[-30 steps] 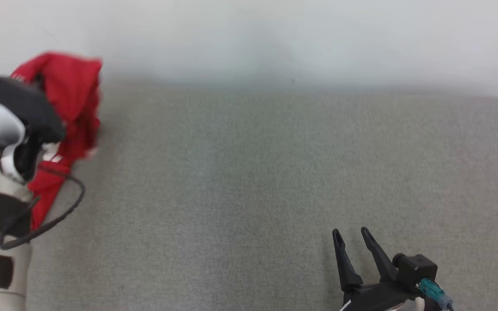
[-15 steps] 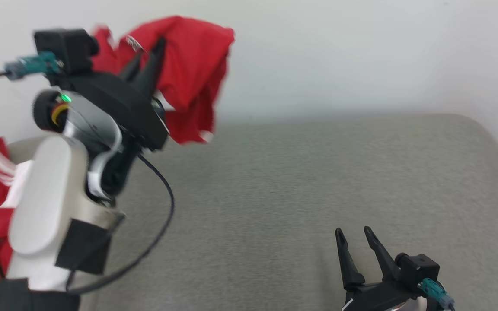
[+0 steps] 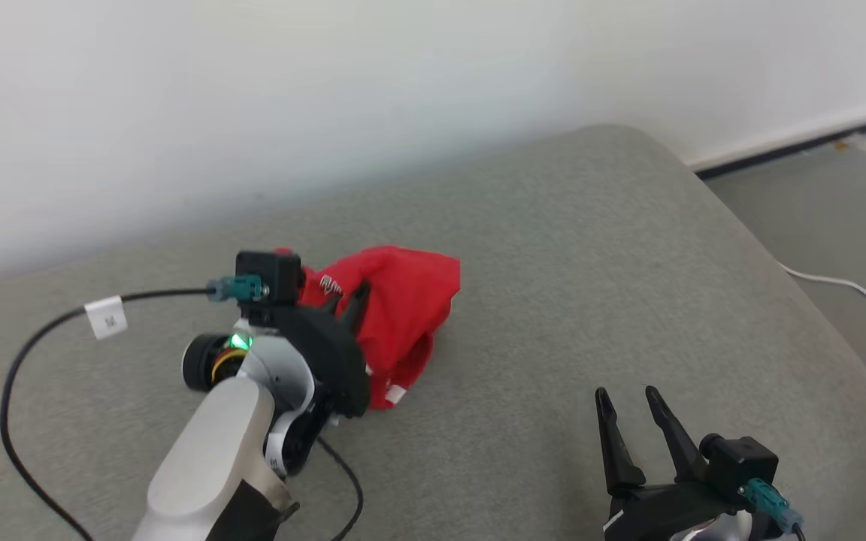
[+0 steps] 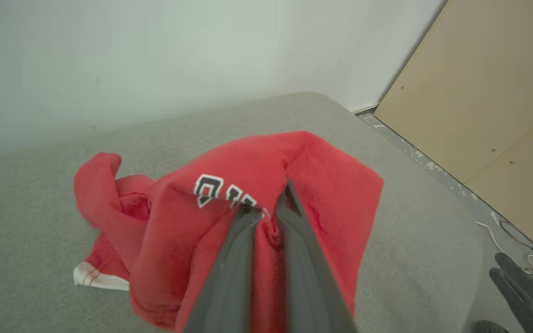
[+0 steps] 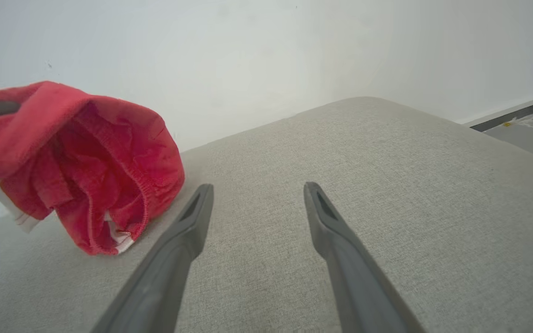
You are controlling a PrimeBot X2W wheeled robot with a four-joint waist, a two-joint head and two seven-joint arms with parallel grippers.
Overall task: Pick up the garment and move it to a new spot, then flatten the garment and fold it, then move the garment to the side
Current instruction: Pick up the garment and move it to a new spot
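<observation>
The garment [image 3: 403, 308] is red cloth with white trim and white lettering, bunched up over the grey cushion [image 3: 591, 248]. My left gripper [image 3: 354, 297] is shut on a fold at its top, and the cloth hangs down with its lower hem touching the cushion. In the left wrist view the two fingers pinch the garment [image 4: 266, 185] just below the lettering. My right gripper [image 3: 627, 398] is open and empty near the front right, apart from the cloth. The right wrist view has the garment [image 5: 86, 166] to the left of the open right gripper [image 5: 257, 189].
A pale wall [image 3: 328, 90] runs behind the cushion. The cushion's rounded right edge drops to a grey floor [image 3: 816, 210] with a white cable [image 3: 846, 285]. A tan board [image 4: 493, 92] stands to the right. My left arm's black cable [image 3: 19, 361] loops over the cushion.
The head camera has swung right and down. My left gripper has carried the garment from high up down onto the middle of the cushion. The right gripper has stayed open.
</observation>
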